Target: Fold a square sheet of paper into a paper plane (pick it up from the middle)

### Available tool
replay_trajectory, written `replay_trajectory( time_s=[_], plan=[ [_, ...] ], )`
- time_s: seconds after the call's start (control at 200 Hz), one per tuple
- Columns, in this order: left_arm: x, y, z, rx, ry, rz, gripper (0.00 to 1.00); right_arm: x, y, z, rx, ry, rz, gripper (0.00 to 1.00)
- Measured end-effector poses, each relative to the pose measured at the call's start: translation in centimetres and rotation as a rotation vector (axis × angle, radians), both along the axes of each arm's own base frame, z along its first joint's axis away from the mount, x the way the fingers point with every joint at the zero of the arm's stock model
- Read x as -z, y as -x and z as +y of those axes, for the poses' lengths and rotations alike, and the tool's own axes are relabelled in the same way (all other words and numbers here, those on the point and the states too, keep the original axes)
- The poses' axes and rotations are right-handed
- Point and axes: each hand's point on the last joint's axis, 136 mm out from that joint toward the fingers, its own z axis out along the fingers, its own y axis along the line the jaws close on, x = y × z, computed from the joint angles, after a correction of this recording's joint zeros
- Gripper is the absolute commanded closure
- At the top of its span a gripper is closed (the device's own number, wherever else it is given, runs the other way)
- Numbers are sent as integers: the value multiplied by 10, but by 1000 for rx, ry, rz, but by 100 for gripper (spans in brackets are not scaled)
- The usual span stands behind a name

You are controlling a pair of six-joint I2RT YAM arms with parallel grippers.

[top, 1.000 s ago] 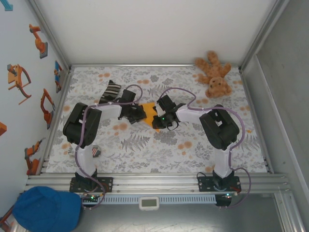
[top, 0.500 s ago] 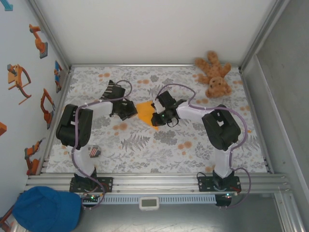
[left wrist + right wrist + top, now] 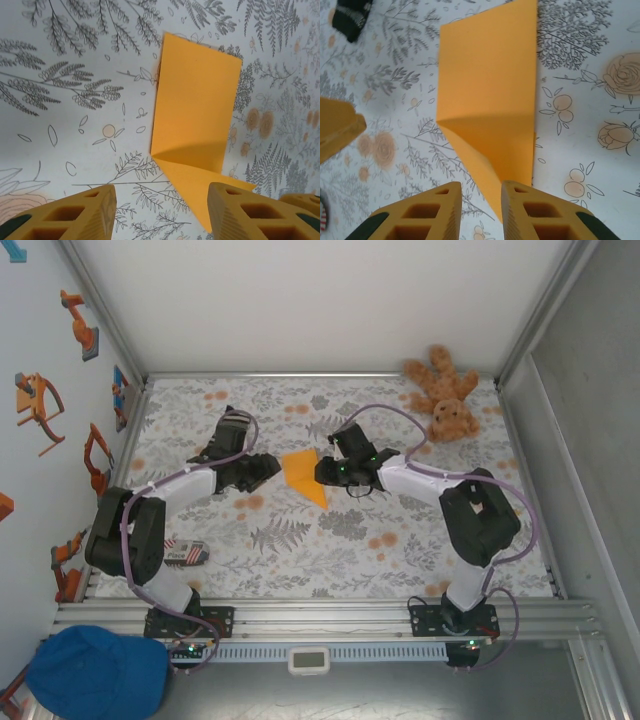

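The orange-yellow square sheet of paper (image 3: 302,472) lies on the floral table, folded into a narrow shape with a slanted flap ending in a point. In the left wrist view the paper (image 3: 195,110) lies flat ahead of my left gripper (image 3: 160,210). That gripper is open, and the paper's point lies beside its right finger (image 3: 240,212). My left gripper (image 3: 265,468) sits just left of the sheet. My right gripper (image 3: 325,470) sits just right of it. My right gripper (image 3: 481,200) is open by a narrow gap, with the paper (image 3: 487,85) point lying under that gap.
A brown teddy bear (image 3: 445,390) lies at the back right corner. A striped sock (image 3: 232,428) lies behind my left arm. A small striped item (image 3: 185,553) lies near the left front. Metal rails and walls border the table. A blue cap (image 3: 95,672) sits off its front left.
Both grippers went from shut to open and drew apart from the paper. My left arm swung back to the left. The sheet now lies uncovered between the grippers.
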Motion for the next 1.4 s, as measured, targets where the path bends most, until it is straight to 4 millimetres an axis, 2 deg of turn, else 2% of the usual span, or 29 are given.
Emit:
replay_trajectory(
  time_s=[0.165, 0.28, 0.461, 0.631, 0.756, 0.911, 1.072, 1.222, 1.402],
  plan=[
    [-4, -3, -7, -3, 50, -5, 47, 13, -3, 3, 24, -12, 31, 76],
    [-2, -5, -11, 0, 73, 2, 47, 7, -7, 7, 27, -23, -3, 77],
    [6, -5, -15, 3, 91, 26, 45, -6, -4, -3, 50, -6, -62, 75],
    [9, -6, -16, -6, 97, 34, 42, -12, -2, 14, -1, -38, -85, 79],
    [8, -8, -17, -14, 106, 30, 42, -3, 3, 31, -43, -43, -68, 80],
    [7, -8, -18, -21, 120, 31, 41, 13, -1, 37, -51, -30, -39, 80],
    [7, -9, -25, -10, 157, 39, 41, 31, -3, 33, -39, -3, -3, 81],
    [17, -6, -35, 7, 186, 73, 41, 44, -7, 27, -26, 17, 25, 81],
    [23, -2, -44, 18, 204, 100, 41, 48, -6, 25, -14, 21, 45, 82]
  ],
)
